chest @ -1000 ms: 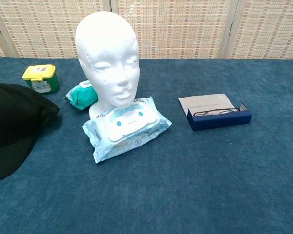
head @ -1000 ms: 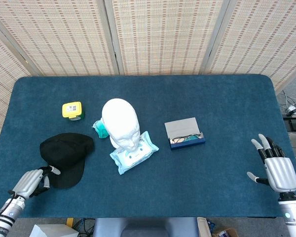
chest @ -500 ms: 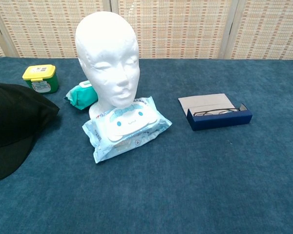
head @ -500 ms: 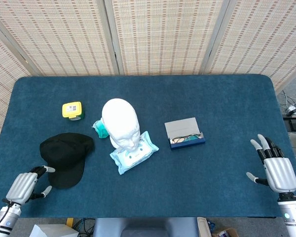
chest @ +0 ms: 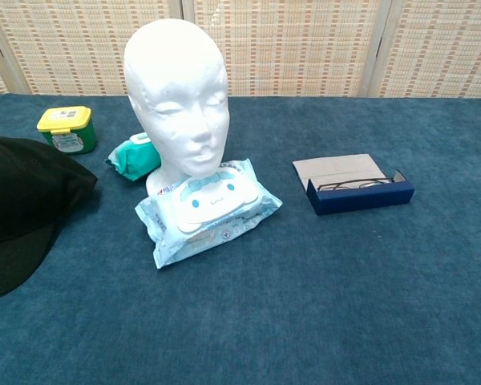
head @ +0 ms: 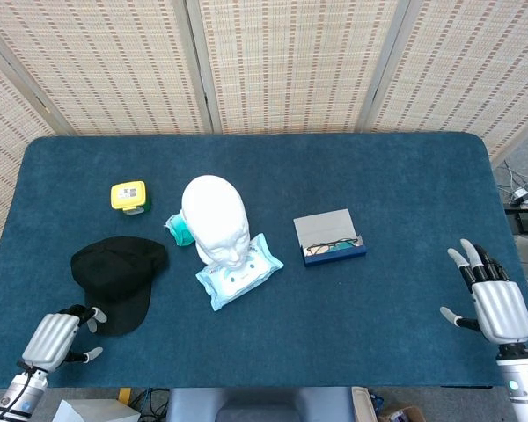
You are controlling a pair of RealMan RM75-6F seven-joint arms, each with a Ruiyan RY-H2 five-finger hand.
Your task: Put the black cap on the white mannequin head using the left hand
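Observation:
The black cap [head: 117, 278] lies flat on the blue table at the front left, its brim toward the near edge; the chest view shows its right part [chest: 20, 212]. A bare white mannequin head [head: 216, 218] stands upright near the table's middle [chest: 179, 100]. My left hand [head: 55, 341] hovers at the front left corner, just below and left of the cap's brim, fingers apart and holding nothing. At the front right edge my right hand [head: 495, 305] is spread open and empty. Neither hand appears in the chest view.
A pale blue wipes pack [head: 238, 272] leans against the mannequin's base, with a teal pouch [head: 179, 230] behind it. A yellow-lidded tub [head: 128, 196] sits at the left. An open navy glasses case [head: 331, 241] lies to the right. A woven screen backs the table.
My left hand has stayed beside the cap's brim, opening a little wider. The cap, the mannequin head and my right hand have not moved.

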